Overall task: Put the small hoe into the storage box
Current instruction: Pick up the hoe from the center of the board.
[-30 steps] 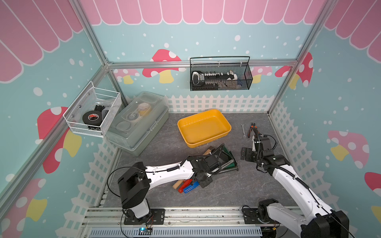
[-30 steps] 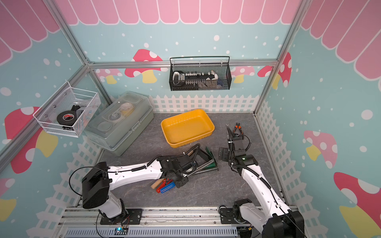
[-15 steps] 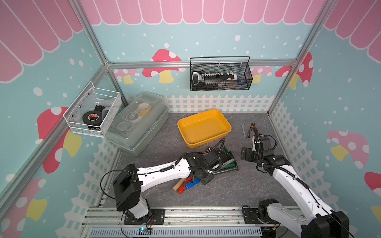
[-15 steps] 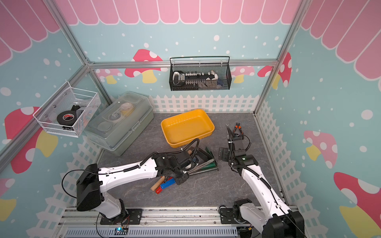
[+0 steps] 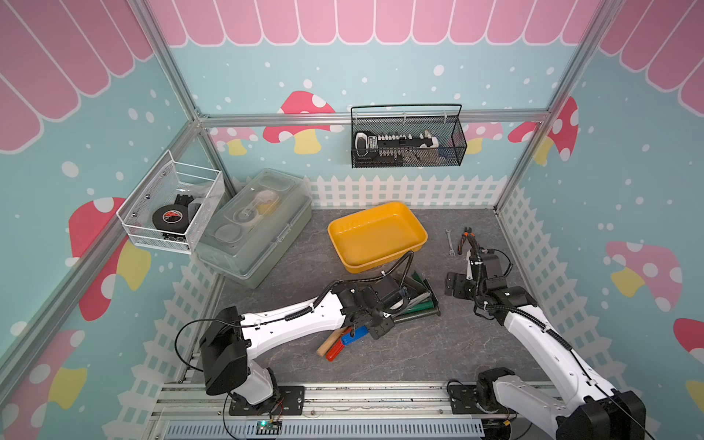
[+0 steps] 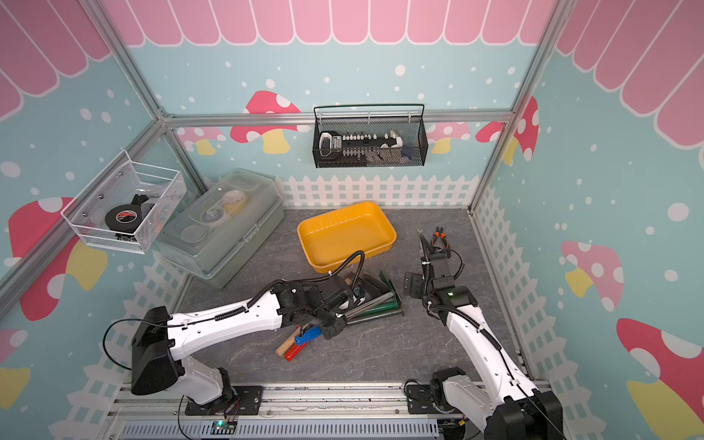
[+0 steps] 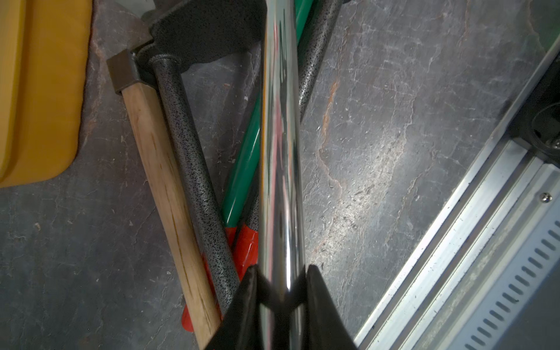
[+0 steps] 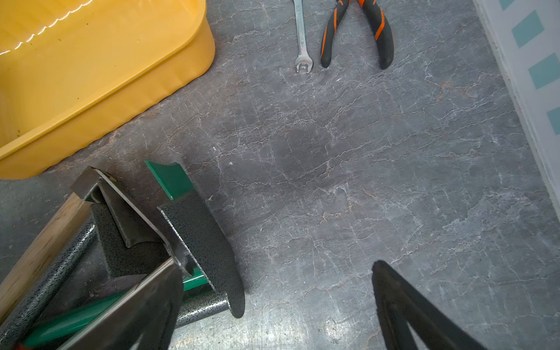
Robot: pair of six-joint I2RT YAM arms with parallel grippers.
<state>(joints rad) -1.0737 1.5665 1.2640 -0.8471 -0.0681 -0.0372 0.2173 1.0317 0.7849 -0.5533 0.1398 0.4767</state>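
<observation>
a: which step are you on?
b: the lift. my left pincer (image 7: 281,269) is clamped on the shiny shaft of what i take to be the small hoe (image 7: 280,121). it's coming up off the tool pile (image 5: 417,301) mid-desk (image 5: 419,350), not yet in the storage box (image 5: 375,236).
a: and the box?
b: empty, at twelve o'clock from the pile, just beside it. my right pincer (image 8: 274,272) hangs wide open, holding nothing, at three o'clock.
a: next?
b: i'd keep lifting clear of the other handles, carry it toward twelve, lower it inside the rim, then let go. snagging the pile is my worry.
</observation>
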